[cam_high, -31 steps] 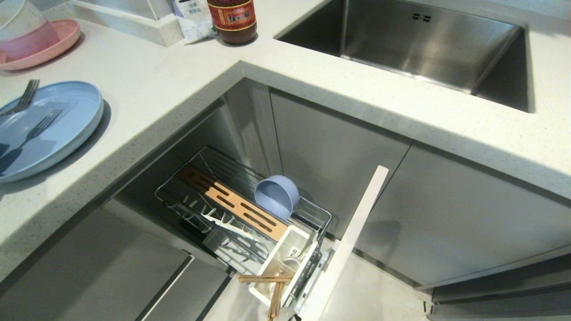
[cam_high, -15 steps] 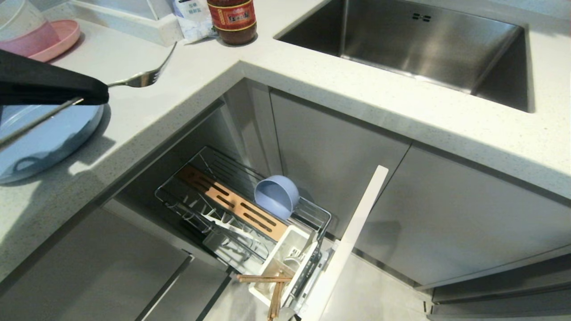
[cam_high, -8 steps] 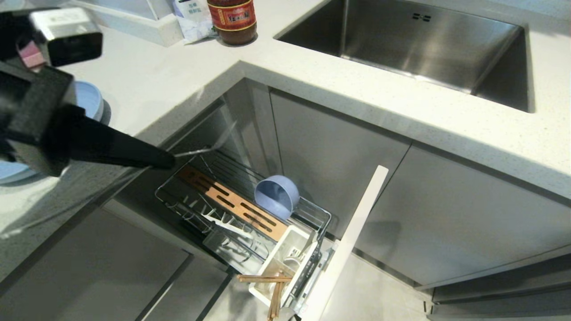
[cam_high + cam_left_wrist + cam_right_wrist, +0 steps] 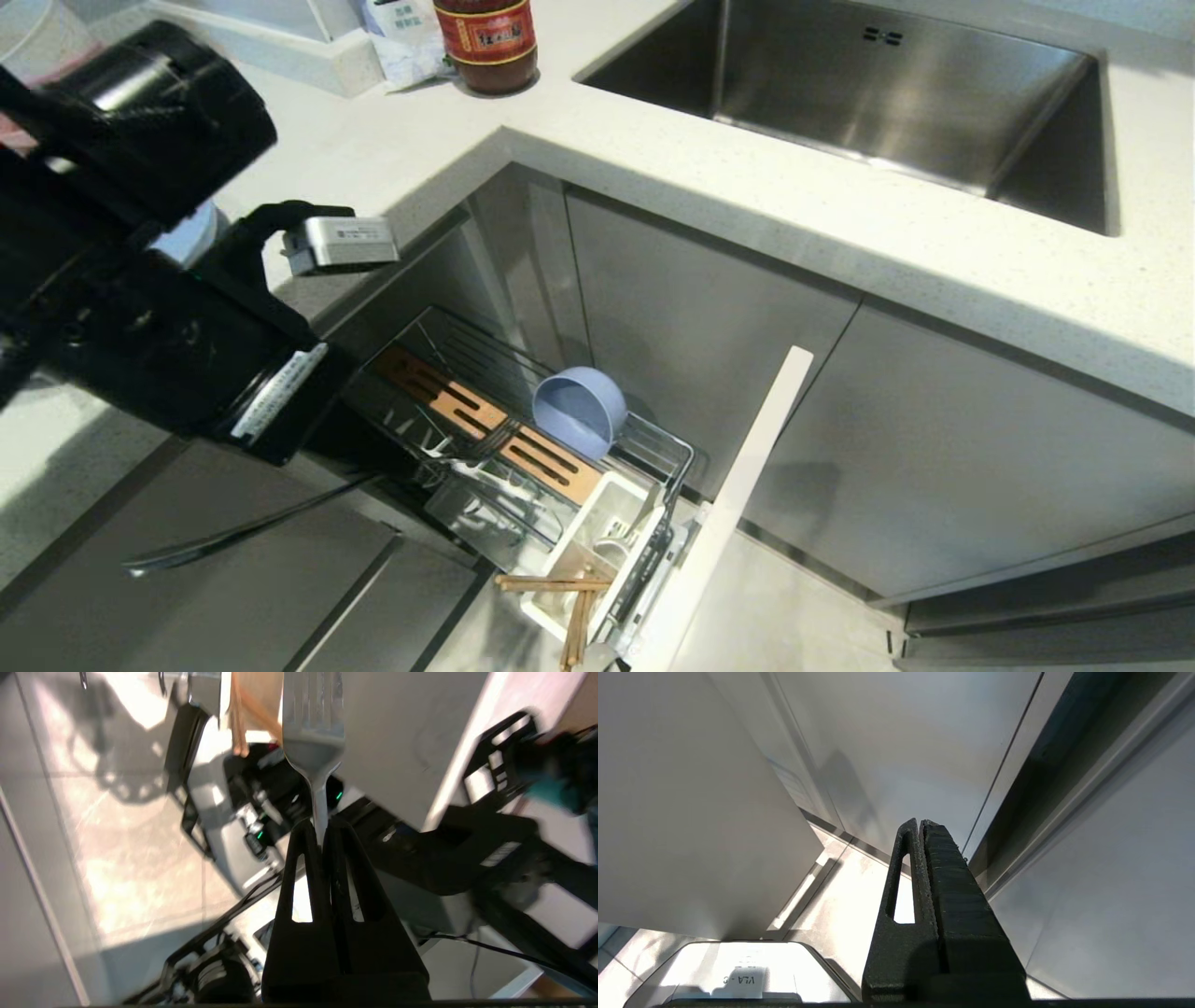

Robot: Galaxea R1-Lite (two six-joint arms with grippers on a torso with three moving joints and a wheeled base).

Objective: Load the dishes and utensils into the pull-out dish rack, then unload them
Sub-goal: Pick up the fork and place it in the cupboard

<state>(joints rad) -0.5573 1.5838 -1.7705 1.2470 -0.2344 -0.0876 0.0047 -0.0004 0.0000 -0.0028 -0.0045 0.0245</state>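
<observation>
My left gripper (image 4: 322, 828) is shut on the neck of the silver fork (image 4: 313, 718). In the head view the left arm (image 4: 187, 355) reaches down from the counter. The fork's tines (image 4: 490, 439) hang over the wooden strip of the pull-out dish rack (image 4: 653, 448), and its handle trails back towards the lower left. The small blue bowl (image 4: 579, 411) lies on its side in the rack. The chopsticks (image 4: 560, 597) stick out of the white utensil box (image 4: 597, 532). Only a sliver of the blue plate (image 4: 187, 233) shows behind the arm. My right gripper (image 4: 920, 823) is shut and empty, low beside the cabinet fronts.
The rack's pale cabinet front (image 4: 738, 504) stands open to the right of the box. The white countertop (image 4: 653, 187) overhangs the rack. A steel sink (image 4: 887, 84) and a sauce bottle (image 4: 485, 37) are at the back.
The left arm has swung from above the counter down to the rack, carrying the fork. The tines now hang over the wooden strip, and the arm hides most of the plate.
</observation>
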